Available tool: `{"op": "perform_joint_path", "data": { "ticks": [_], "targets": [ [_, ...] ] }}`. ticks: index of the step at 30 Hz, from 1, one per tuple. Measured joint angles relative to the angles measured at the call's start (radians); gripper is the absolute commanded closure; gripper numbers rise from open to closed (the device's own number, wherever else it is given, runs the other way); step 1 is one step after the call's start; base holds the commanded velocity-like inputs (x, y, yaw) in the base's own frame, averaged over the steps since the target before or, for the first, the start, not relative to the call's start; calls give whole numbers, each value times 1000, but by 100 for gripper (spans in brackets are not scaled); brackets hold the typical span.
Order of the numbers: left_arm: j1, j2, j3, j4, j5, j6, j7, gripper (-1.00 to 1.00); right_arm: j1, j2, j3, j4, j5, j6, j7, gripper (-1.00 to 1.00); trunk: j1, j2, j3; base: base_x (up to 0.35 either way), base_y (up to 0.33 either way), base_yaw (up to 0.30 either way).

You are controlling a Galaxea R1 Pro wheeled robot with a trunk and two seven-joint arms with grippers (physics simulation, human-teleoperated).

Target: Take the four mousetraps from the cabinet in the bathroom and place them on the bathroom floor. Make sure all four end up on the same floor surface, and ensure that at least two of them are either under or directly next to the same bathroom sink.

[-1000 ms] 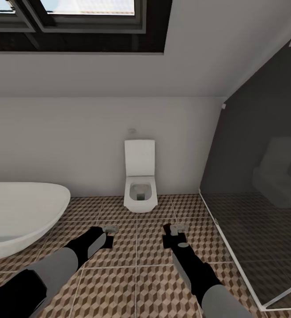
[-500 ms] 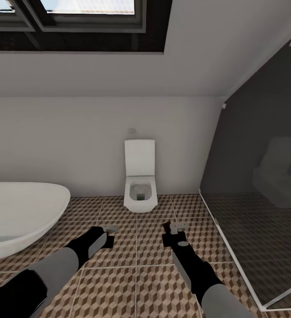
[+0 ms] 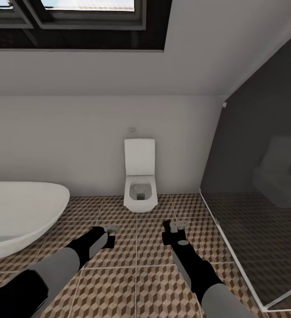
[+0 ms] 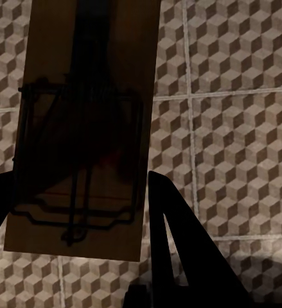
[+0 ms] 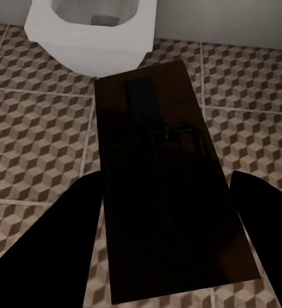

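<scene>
Nothing moved but camera | 2 mousetraps: left claw (image 4: 83, 212) grips one (image 4: 83, 128) | right claw (image 5: 166, 218) apparently grips other (image 5: 169, 186)

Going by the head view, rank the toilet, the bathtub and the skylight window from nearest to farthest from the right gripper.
From the right gripper:
1. Toilet, just ahead against the back wall, slightly toward the left.
2. Bathtub, across the floor on the far left.
3. Skylight window, high overhead in the sloped ceiling.

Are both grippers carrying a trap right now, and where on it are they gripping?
Yes. The left gripper holds a mousetrap by its long side edges near one end; the right gripper holds another mousetrap likewise.
</scene>
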Motion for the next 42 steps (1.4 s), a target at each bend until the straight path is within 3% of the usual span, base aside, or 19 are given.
{"op": "perform_joint_path", "data": {
  "ticks": [24, 35, 42],
  "targets": [
    [0, -2, 0, 0, 0, 0, 0, 100, 0, 0, 1, -7, 0, 2, 0, 100, 92, -168, -112, 0, 0, 0],
    [0, -5, -1, -10, -1, -2, -1, 100, 0, 0, 2, -7, 0, 0, 0, 100, 92, -169, -127, 2, 0, 0],
    [0, -5, -1, -10, -1, -3, -1, 100, 0, 1, 2, -7, 0, 0, -1, 100, 92, -169, -127, 220, 0, 0]
  ]
}}
